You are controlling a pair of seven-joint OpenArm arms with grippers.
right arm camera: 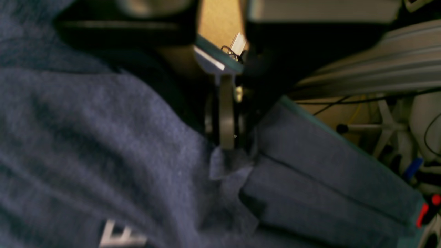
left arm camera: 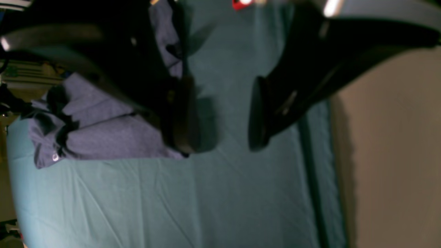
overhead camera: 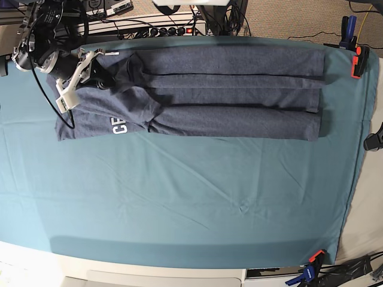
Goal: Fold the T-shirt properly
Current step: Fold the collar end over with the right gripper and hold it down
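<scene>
The T-shirt (overhead camera: 227,89) is heathered slate-blue with white block lettering (overhead camera: 119,126) near its left end — the tablecloth (overhead camera: 179,197) beneath is plain teal, and red-orange clamps (overhead camera: 359,60) sit far right.

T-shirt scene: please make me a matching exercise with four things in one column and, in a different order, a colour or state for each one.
Things:
1. T-shirt
2. tablecloth
3. left gripper
4. right gripper

Colour or state:
A. teal
B. shut on grey-blue cloth
C. open, holding nothing
D. slate-blue with white letters

Pairs: 1-D, 2-A, 3-C, 4-B
</scene>
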